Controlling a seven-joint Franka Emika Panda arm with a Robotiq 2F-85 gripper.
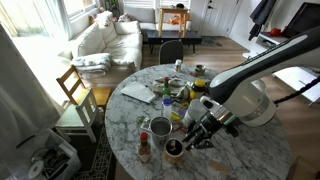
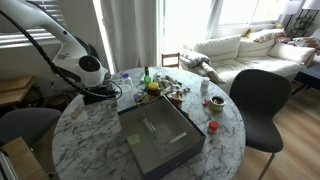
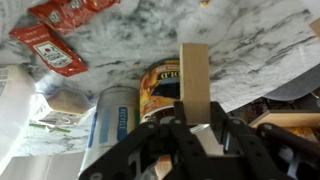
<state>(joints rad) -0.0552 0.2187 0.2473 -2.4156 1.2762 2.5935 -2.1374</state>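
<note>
Wrist view: the gripper is partly closed on a wooden block. The block is a plain tan rectangular bar, held upright between the black fingers. Just beyond it stands a cylindrical can with a glossy yellow-brown label. Beside the can is a white-and-blue cylindrical container. Farther off, flat red sauce packets lie on the table, which has a white marble top with grey veins.

Only the exterior views show the table's round outline. There the gripper hangs over clutter between the table's middle and its edge. An exterior view also shows a grey rectangular tray. The block is too small to make out in that view.
</note>
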